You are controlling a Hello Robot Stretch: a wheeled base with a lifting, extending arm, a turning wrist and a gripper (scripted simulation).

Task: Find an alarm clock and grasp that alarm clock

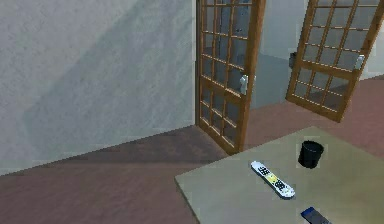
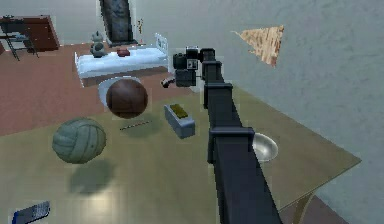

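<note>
I'm looking across a pale wooden table (image 2: 150, 190) in the arm side view. The dark square arm (image 2: 232, 150) rises from the bottom edge just right of centre. It hides part of the tabletop and the left rim of a shiny metal bowl (image 2: 266, 147). At its far end, in the upper middle, sit the white marker squares (image 2: 205, 57) with the gripper (image 2: 180, 66) left of them. A white bed (image 2: 120, 62) lies behind the fingers, so I cannot tell the hand's state or whether it holds anything.

A small pale blob (image 2: 163, 86) just below the gripper is too small to name, and I can't say whether it is the alarm clock.

Left of the arm are a brown ball (image 2: 128, 97), a grey-green ball (image 2: 80, 140) and a small grey box with yellow-green contents (image 2: 180, 120). A dark blue flat object (image 2: 32, 212) is cut off at the lower left corner.

In the forward view, the table's corner (image 1: 230, 190) fills the lower right. On it are a black cup (image 1: 311, 153), a white remote control (image 1: 272, 178) and a dark slab (image 1: 316, 215) clipped by the bottom edge. Two wooden glazed doors (image 1: 228, 70) stand in the upper right, the farther one (image 1: 335, 55) cut off by the frame.
</note>
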